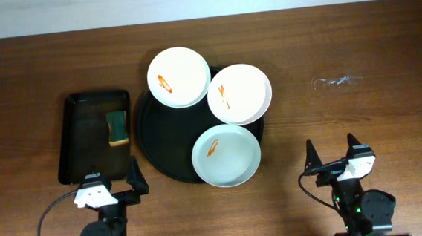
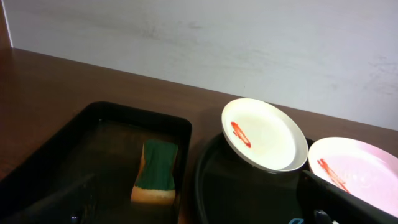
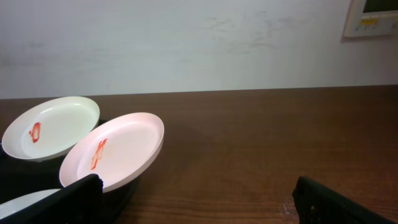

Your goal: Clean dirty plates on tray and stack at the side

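Your tray (image 1: 165,147) holds three smeared plates (image 1: 178,77). The small tray (image 1: 86,141) holds a sponge (image 1: 118,129), which the right wrist view misses. Left tool (image 1: 112,177) and right tool (image 1: 332,150) gape open.

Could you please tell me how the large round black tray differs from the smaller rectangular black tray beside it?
The large round black tray is wider; the smaller rectangular black tray is narrower and oblong. The round tray carries three pale round plates with orange smears; the rectangular tray holds a green-and-yellow sponge. Both are black with raised rims.
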Robot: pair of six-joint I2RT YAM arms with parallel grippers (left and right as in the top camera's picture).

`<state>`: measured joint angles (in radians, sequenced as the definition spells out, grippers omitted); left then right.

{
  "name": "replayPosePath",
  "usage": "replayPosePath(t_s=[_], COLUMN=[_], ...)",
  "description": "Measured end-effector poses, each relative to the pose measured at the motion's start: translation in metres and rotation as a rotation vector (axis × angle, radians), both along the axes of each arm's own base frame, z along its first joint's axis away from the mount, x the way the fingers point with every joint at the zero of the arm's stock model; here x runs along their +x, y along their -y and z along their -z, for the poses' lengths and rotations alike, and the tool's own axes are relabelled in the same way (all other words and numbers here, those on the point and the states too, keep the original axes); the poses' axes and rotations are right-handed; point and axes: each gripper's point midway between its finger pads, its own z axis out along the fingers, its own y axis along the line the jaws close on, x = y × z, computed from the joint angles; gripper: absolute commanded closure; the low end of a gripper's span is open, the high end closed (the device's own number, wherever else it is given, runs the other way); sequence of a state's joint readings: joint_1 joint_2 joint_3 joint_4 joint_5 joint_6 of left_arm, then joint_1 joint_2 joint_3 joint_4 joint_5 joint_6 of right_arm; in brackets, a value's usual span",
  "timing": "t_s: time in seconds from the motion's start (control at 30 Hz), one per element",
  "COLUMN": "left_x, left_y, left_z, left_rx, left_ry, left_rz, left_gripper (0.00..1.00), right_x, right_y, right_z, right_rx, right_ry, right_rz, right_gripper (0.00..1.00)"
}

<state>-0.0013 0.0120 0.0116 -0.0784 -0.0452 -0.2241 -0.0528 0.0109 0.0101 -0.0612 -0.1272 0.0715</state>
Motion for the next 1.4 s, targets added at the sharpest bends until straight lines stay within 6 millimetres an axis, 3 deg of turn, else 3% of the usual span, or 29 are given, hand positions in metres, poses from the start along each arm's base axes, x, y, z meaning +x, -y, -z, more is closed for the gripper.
replayPosePath(t_s=[0.83, 0.93, 1.07, 1.23, 1.4], left_x=[0.0, 0.0, 0.0, 0.0, 0.0], left_y=[0.0, 0.0, 0.0, 0.0, 0.0], left_z=[0.0, 0.0, 0.0, 0.0, 0.0], left_rx=[0.0, 0.0, 0.0, 0.0, 0.0], left_ry=[0.0, 0.0, 0.0, 0.0, 0.0], left_rz=[0.0, 0.0, 0.0, 0.0, 0.0], left_gripper=[0.01, 0.01, 0.01, 0.01, 0.01], right_x=[0.0, 0.001, 0.0, 0.0, -0.002], right_y=[0.0, 0.005, 0.007, 0.008, -0.005], right_z=[0.0, -0.016, 0.0, 0.0, -0.017], right_rx=[-0.003, -0.046, -0.058, -0.061, 0.007], right_ry=[0.001, 0.066, 0.004, 0.001, 0.04], right_rz=[0.0, 0.025, 0.038, 0.045, -0.031], right_gripper=[0.01, 0.01, 0.01, 0.01, 0.01])
